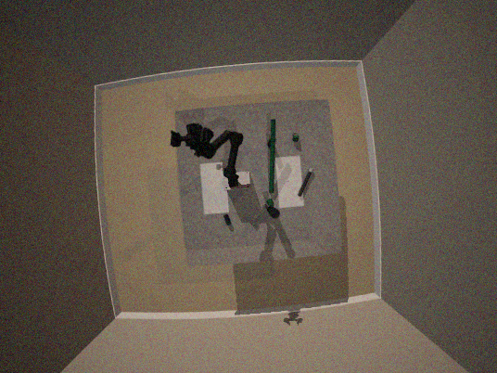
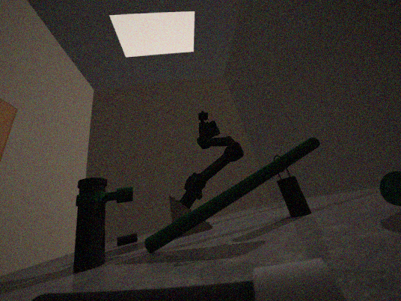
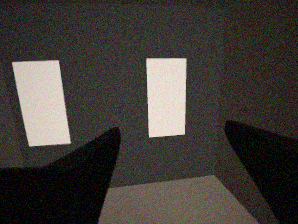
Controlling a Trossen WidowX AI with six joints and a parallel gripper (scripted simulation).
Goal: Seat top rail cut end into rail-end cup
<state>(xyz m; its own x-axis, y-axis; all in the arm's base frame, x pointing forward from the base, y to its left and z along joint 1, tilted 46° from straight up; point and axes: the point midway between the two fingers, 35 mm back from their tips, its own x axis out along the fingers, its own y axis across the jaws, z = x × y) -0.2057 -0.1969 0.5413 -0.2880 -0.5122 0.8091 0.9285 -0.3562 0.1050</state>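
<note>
The end effector (image 1: 174, 138) (image 2: 203, 114) (image 3: 171, 129) stood open and empty. The rail (image 1: 273, 158) (image 2: 224, 198) sloped from the loop cap (image 1: 269, 144) (image 2: 293, 195) toward the counter's (image 1: 213, 241) (image 2: 337, 213) near edge (cut end low), wanting a level lift before insertion.

The black arm (image 1: 235, 153) (image 2: 217, 165) is held bent at its joints, with the gripper (image 1: 173, 138) (image 2: 203, 112) (image 3: 171, 129) raised high and its two dark fingers spread wide apart

Arm (image 1: 235, 153) (image 2: 217, 165) — black, chunky-jointed.
</note>
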